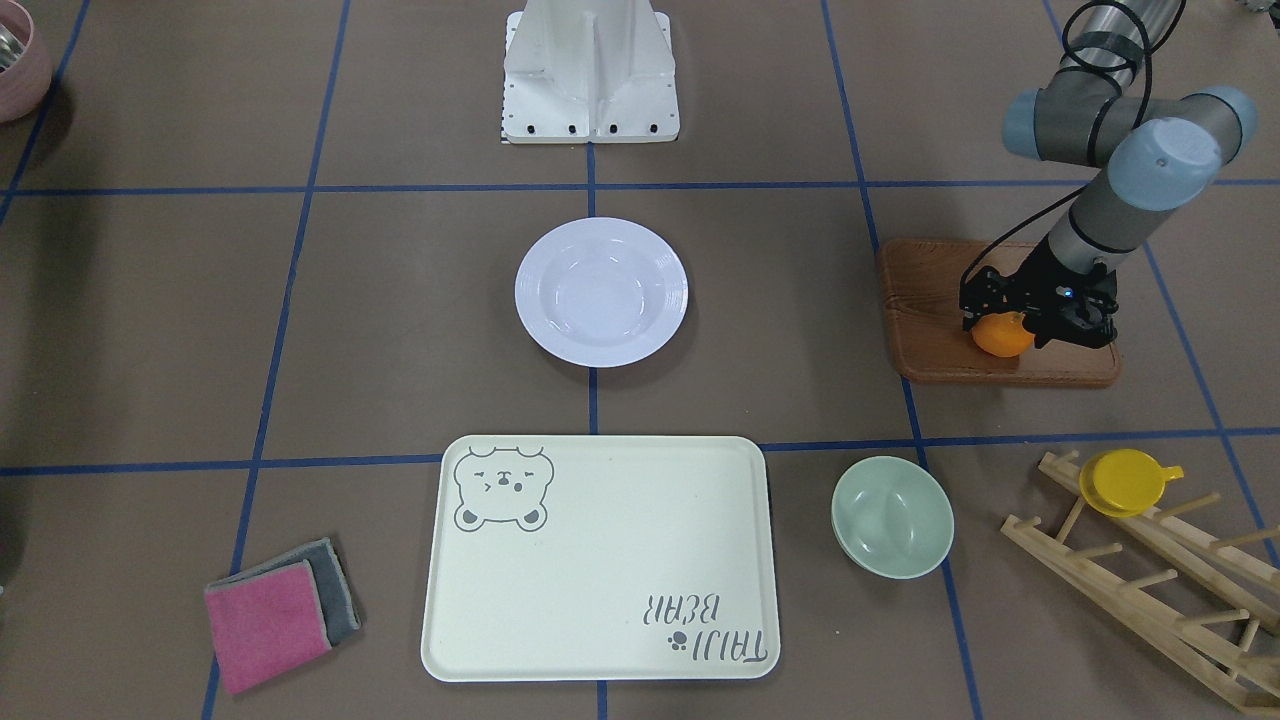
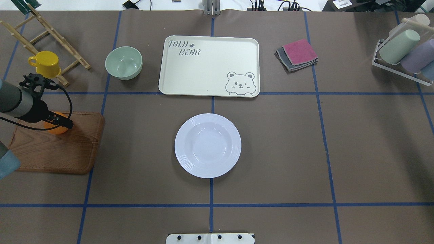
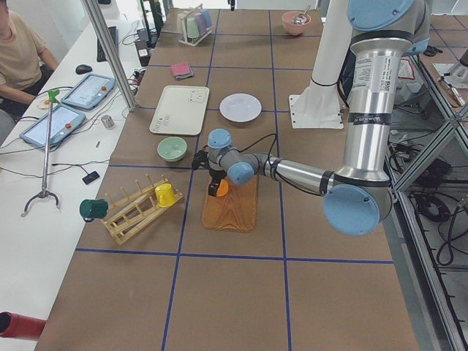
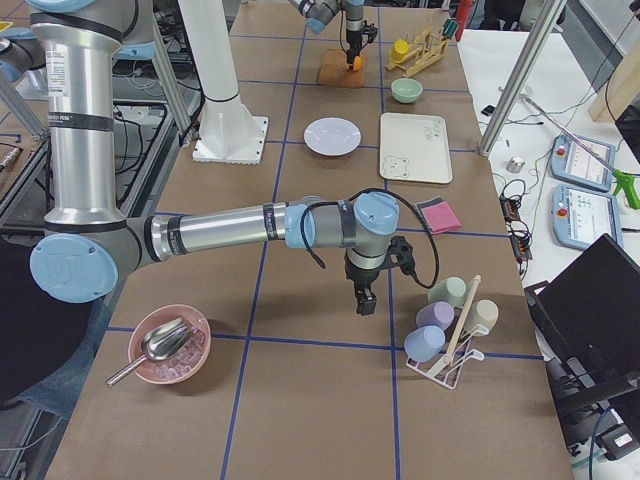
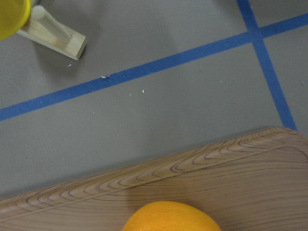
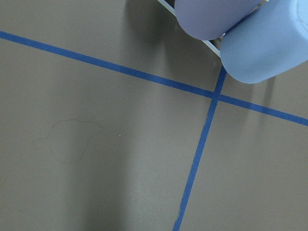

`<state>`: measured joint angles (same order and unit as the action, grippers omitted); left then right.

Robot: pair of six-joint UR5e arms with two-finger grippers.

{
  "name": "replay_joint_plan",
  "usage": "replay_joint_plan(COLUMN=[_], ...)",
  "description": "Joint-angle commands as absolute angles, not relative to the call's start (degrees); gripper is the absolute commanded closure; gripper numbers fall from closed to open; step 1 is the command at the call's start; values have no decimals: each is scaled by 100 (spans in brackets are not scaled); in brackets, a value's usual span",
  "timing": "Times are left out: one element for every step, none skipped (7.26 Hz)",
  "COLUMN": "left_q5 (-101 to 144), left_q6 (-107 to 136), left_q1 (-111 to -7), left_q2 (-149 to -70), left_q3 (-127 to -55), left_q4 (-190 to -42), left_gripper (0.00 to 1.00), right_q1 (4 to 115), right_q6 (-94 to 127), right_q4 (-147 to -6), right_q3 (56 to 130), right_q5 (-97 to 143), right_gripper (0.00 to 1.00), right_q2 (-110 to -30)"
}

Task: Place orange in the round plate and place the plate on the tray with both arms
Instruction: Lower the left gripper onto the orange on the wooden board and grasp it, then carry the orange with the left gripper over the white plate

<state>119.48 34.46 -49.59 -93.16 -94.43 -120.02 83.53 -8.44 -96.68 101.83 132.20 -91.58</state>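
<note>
Presently, in the overhead view, work stands at the first step: securing the orange (image 2: 55, 130), which sits on the brown wooden board (image 2: 57, 152) at the left edge of the frame. The left gripper (image 2: 58, 121) is down over the fruit with its fingers either side of it. Whether they are clamped on it or only straddling it cannot be told from these views. The left wrist camera shows the orange at bottom centre, over the board's grain. Judgement: the next move calls for a confirmed hold, a lift clear of the board, and a carry rightward to the white round plate (image 2: 207, 145), which lies empty at frame centre. The cream tray (image 2: 206, 67) lies bare at upper centre, just beyond the plate and apart from it. The only legible writing is "TAIJI BEAR" (image 2: 184, 48) at the tray's upper left corner, with a grey bear face (image 2: 240, 83) at its lower right. The right gripper (image 4: 366, 300) shows clearly only in the right side view, hanging near a cup rack (image 4: 450, 330), well away from the plate. Whether it is open or closed cannot be told.
</note>
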Motion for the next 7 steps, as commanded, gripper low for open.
replay_joint_plan(left_q5=[11953,11944,11997,11997,11980,11971,11962], left_q6=[3419,3419,3419,3454,3585,4117,4583], left_q1=[-4904,-4922,-4939,-4957,-4966,-4957,-4887], left_q2=[-9299,-9308,-9316,-9482,-10005,-10594,-11148], left_q3=[-9439,-9518,-9814,-10087,-10264,-10292,-10283], left_q4=[-12128,-12129,-12033,-11545,-10827,-10306,-9874], left_gripper=[50,99,100,100,100,100,100], right_q1=[8350,8350,8350,8350,8350,8350,8297], right_q6=[-844,-844,-844,-835,-844,-844,-870], right_q4=[-9659,-9668,-9659,-9668,-9659,-9659,-9650], right_q3=[10187,10195,10213,10213,10213,10239,10248], right_q5=[13219,13227,13219,13219,13227,13236,13280], right_gripper=[0,0,0,0,0,0,0], right_q2=[-9158,-9158,-9158,-9158,-9158,-9150,-9132])
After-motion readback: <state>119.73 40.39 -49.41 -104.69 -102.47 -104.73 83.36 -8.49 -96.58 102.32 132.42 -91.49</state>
